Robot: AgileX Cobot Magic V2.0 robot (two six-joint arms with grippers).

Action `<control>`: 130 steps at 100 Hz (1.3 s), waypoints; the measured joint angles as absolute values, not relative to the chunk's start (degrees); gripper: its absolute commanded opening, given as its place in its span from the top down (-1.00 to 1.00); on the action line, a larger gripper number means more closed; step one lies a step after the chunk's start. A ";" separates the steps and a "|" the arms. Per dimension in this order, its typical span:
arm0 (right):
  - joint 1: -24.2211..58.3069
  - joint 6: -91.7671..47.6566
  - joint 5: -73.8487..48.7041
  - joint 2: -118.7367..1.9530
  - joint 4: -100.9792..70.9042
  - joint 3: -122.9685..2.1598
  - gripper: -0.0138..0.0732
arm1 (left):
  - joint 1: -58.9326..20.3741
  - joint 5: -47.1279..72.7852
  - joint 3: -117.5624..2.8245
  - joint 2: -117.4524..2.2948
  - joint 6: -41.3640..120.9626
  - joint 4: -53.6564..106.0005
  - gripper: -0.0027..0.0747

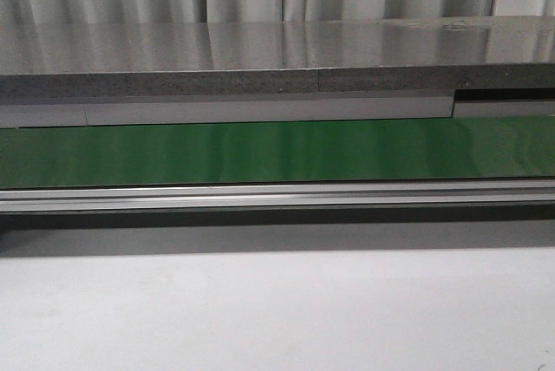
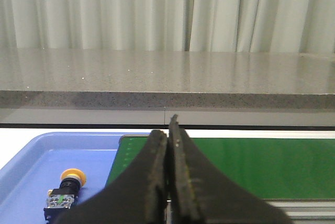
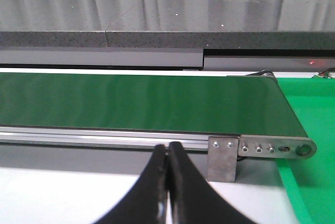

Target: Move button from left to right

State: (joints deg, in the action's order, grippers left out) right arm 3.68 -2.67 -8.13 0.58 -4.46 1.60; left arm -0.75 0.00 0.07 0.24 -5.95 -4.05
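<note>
Left wrist view: the left gripper [image 2: 168, 182] fills the lower centre of the frame, its two dark fingers [image 2: 153, 177] pressed together with nothing between them. At the lower left lies the button [image 2: 65, 195], black body toward the frame's bottom edge and yellow-orange cap pointing up-frame, resting on its side in a blue tray [image 2: 31, 166]. The button sits apart from the fingers, untouched; the closed, empty posture reads as a rest pose ahead of any reach.

Right wrist view: the right gripper [image 3: 167, 187] occupies the lower centre, fingers [image 3: 180, 185] likewise closed on nothing, poised above a pale tabletop [image 3: 57, 192]. Beyond it the green conveyor belt [image 3: 136, 103] crosses the frame and ends at a metal roller bracket [image 3: 261, 148] toward the right; a green bin [image 3: 309, 119] occupies the right edge, a likely receiving place at the belt's end.

Front view: only the belt, its aluminium rail [image 1: 277, 195] and a grey stone ledge [image 1: 260, 59] appear; neither arm nor the button is visible here. The transfer appears not yet begun.
</note>
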 measured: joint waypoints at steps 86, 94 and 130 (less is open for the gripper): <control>3.68 -2.67 -8.13 0.58 -4.46 1.60 0.84 | -0.75 14.23 -8.07 -0.47 -5.95 -3.24 0.98; 3.68 -2.67 -8.13 0.58 -4.46 1.60 0.84 | -0.75 17.80 -13.46 -2.96 -5.95 -2.99 0.98; 3.68 -2.67 -8.13 0.58 -4.46 1.60 0.84 | -0.75 39.13 -34.32 -22.40 -5.95 -2.86 0.98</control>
